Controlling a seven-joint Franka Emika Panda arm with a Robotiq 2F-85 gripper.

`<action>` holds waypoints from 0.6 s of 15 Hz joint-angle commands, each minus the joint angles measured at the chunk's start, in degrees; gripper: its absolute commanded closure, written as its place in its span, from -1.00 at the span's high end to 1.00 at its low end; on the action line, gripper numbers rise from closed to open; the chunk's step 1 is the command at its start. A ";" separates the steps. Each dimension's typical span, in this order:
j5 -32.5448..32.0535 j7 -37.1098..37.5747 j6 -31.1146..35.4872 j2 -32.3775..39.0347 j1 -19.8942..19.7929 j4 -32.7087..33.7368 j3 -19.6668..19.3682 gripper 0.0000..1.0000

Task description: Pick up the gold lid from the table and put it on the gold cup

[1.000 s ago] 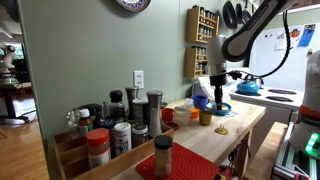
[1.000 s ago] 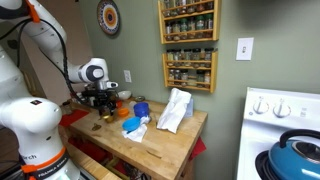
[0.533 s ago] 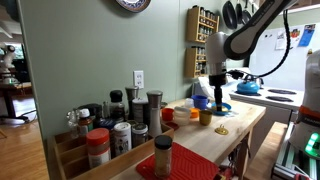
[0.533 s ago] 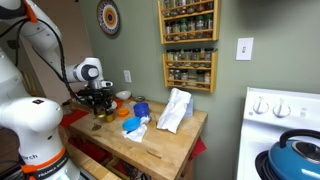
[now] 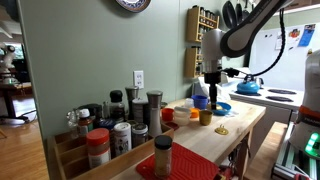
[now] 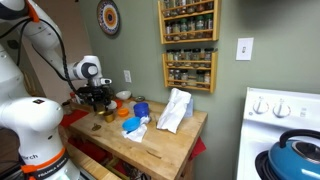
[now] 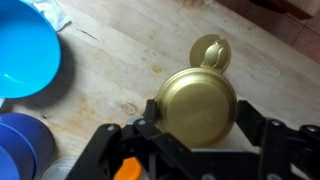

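**Your hand is closed on the gold cup; the gold lid lies on the counter just beyond**

In the wrist view your hand [image 7: 198, 118] has its fingers [image 7: 150, 116] set fairly wide, one against each side of the gold cup [image 7: 197, 98]. The cup fills the gap between them, and you see its round, shiny top from straight above. Just past the cup and apart from it, the gold lid [image 7: 210, 55] lies on the wooden counter [image 7: 110, 85]. It is smaller and lower than the cup, and nothing touches it. Off to one side of your hand a darker blue container [image 7: 18, 150] sits at the frame's edge. Further up that side is a bright blue bowl [image 7: 25, 55].

In an exterior view an orange cup [image 5: 167, 115] stands on the same counter, apart from your hand, with spice jars [image 5: 120, 135] crowded close to that camera. In an exterior view a white cloth [image 6: 175, 110] lies crumpled further along the counter. A spice rack [image 6: 190, 45] hangs on the wall behind it, and a blue kettle [image 6: 297, 158] sits on the stove [image 6: 265, 105] beside the counter.
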 commanded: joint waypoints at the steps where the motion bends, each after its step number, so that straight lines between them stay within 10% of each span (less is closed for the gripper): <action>1: -0.10 0.26 0.17 3.37 0.05 2.44 0.81 0.10; 9: -2.97 2.25 1.55 7.66 -1.20 4.81 0.76 0.10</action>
